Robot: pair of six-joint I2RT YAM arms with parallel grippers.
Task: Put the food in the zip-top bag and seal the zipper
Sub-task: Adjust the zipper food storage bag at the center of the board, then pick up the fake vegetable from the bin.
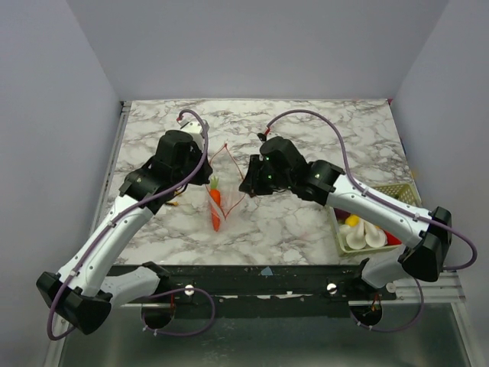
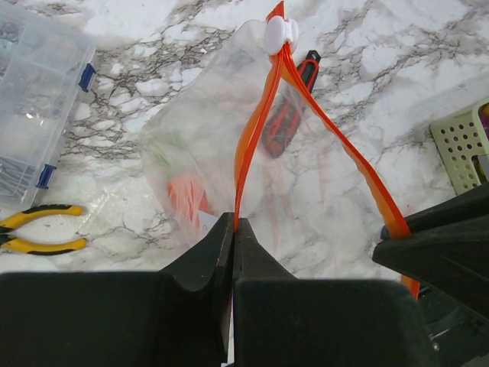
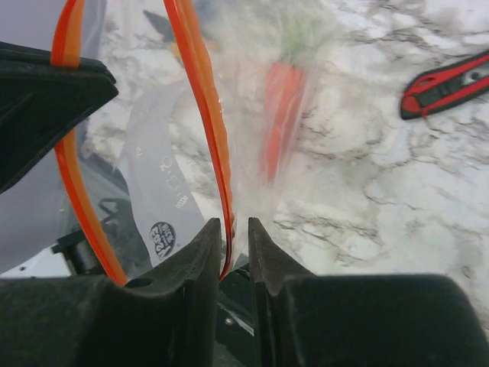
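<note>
1. The left end effector (image 2: pixel 233 226) was clamped on the zipper (image 2: pixel 256 145), and the right end effector (image 3: pixel 227 229) was releasing the opposite strip.
2. The zip-top bag (image 2: pixel 191 130) sat mid-bench (image 1: pixel 306 222) between them. The carrot (image 1: pixel 215 206) lay inside, long axis near-far, leaves far.
3. The writing on its round label (image 3: pixel 161 232) was unreadable.

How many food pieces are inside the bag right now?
1: a carrot lying low in the bag. Others could be hidden by folds in the plastic.
</note>
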